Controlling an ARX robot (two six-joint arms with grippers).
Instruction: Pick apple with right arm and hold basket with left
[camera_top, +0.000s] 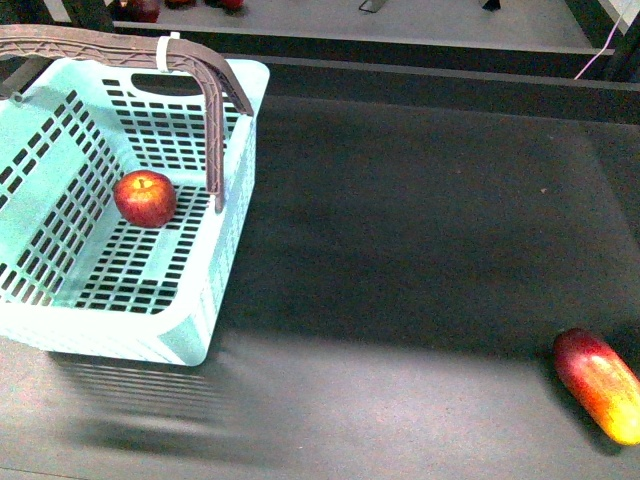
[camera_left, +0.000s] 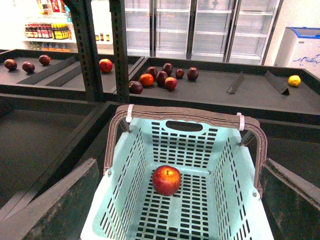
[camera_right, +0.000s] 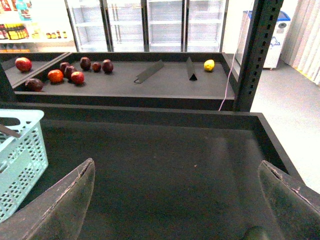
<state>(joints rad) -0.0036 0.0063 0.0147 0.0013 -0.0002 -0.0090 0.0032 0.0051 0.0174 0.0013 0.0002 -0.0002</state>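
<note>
A: Where is the small, round, glossy red apple (camera_top: 146, 198) sitting?

B: It is lying on the slotted floor of the large light turquoise plastic basket (camera_top: 215, 290), at the left of the front view. In the left wrist view the apple (camera_left: 166, 180) is showing at lower centre, inside the basket (camera_left: 227, 185), apart from all four walls.

A: Basket handles?

B: The brown swing handles (camera_top: 205, 85) are standing raised, arching across the upper left of the front view. White ties are binding them together.

A: Left tool (camera_left: 175, 200)?

B: Its two dark fingers (camera_left: 55, 205) are spreading wide at the lower corners of the left wrist view, gripping nothing. The basket is showing between them.

A: Right tool (camera_right: 177, 205)?

B: Also gaping wide and gripping nothing; the black worktop (camera_right: 165, 170) is filling the gap. A corner of the basket is showing at the left edge of that frame.

A: Other items?

B: An elongated red-to-yellow oblong fruit (camera_top: 600, 385) is lying on the worktop at lower right of the front view, well apart from the basket.
</note>
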